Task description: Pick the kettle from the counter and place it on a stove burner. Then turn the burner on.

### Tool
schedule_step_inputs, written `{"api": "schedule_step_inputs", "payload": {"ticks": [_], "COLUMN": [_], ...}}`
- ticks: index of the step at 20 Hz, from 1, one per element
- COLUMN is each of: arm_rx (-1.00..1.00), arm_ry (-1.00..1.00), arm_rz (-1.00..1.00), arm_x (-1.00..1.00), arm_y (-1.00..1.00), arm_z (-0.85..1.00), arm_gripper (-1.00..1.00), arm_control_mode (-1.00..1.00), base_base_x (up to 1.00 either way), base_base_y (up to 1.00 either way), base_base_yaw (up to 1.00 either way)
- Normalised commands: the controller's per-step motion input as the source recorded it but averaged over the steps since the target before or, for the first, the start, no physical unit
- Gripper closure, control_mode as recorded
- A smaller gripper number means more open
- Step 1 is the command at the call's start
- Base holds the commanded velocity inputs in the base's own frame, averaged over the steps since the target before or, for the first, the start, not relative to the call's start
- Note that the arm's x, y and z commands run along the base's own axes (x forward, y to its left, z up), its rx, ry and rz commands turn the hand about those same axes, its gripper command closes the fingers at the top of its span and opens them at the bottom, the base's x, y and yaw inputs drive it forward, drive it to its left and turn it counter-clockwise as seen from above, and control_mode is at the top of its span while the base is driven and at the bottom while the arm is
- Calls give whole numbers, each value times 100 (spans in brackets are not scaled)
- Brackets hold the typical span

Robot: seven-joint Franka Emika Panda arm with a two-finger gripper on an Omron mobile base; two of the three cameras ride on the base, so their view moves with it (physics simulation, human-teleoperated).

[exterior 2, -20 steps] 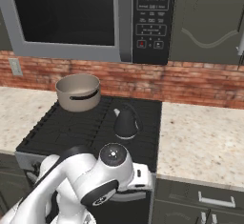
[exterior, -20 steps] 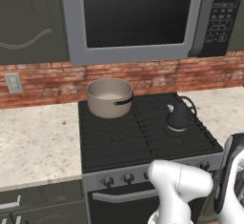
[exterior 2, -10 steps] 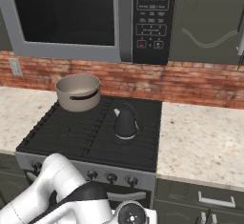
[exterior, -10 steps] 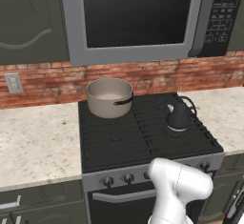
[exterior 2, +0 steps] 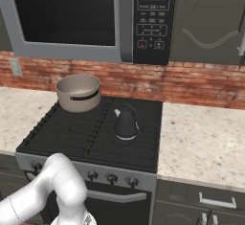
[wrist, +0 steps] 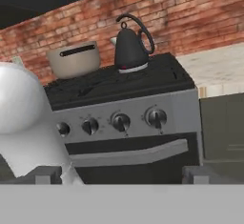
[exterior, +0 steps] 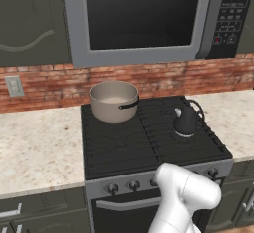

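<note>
Hand view: the kettle (wrist: 129, 49) already sits on the cooktop's right-hand stove burner (wrist: 136, 70). Knobs (wrist: 156, 117) remain unturned, apparently. The gripper (wrist: 121, 175) hangs low with jaws spread, holding nothing.

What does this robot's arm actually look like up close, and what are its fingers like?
The arm is smooth, glossy white with rounded, bulbous segments, like a curved tube. No cables or markings are visible. The gripper has two small, blocky dark grey fingertips.
</note>
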Motion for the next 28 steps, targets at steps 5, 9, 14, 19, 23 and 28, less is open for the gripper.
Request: {"api": "schedule_step_inputs", "payload": {"ticks": [5,9,14,19,23,28], "arm_rx": [3,1,0,-3,-1,0], "arm_ry": [-50,-4,0,1,4,2], "arm_rz": [-14,-2,0,-6,-15,-5], "arm_x": [0,0,3,24,30,7], "arm_y": [16,0,0,25,21,3], "arm_z": [63,9,0,0,0,0], "arm_gripper": [-100,-100,-100,-100,-100,-100], "arm_control_mode": [-100,-100,-100,-100,-100,-100], "base_base_x": [0,0,0,0,0,0], "base_base_y": [0,0,0,0,0,0], "base_base_yaw": [0,0,0,0,0,0]}}
